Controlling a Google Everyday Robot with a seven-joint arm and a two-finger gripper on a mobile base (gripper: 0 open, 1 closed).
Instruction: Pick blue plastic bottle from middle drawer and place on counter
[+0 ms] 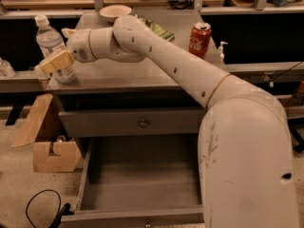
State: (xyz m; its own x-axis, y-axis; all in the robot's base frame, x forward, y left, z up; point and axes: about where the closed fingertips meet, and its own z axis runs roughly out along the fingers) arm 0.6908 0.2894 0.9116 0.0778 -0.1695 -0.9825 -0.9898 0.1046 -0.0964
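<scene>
The blue plastic bottle [49,41], clear with a white cap, stands upright at the front left corner of the grey counter [142,72]. My gripper [58,63] is at the bottle's lower half, and its tan fingers [56,60] are open beside it. The arm reaches in from the lower right across the counter. Below, the middle drawer [142,177] is pulled out, and its grey floor is bare.
A red Coca-Cola can [200,39] stands at the counter's right rear, with a white bowl [115,11] and a green packet [159,31] at the back. A closed drawer front with a knob [142,123] sits above the open drawer. An open cardboard box and a cable [40,208] lie on the floor to the left.
</scene>
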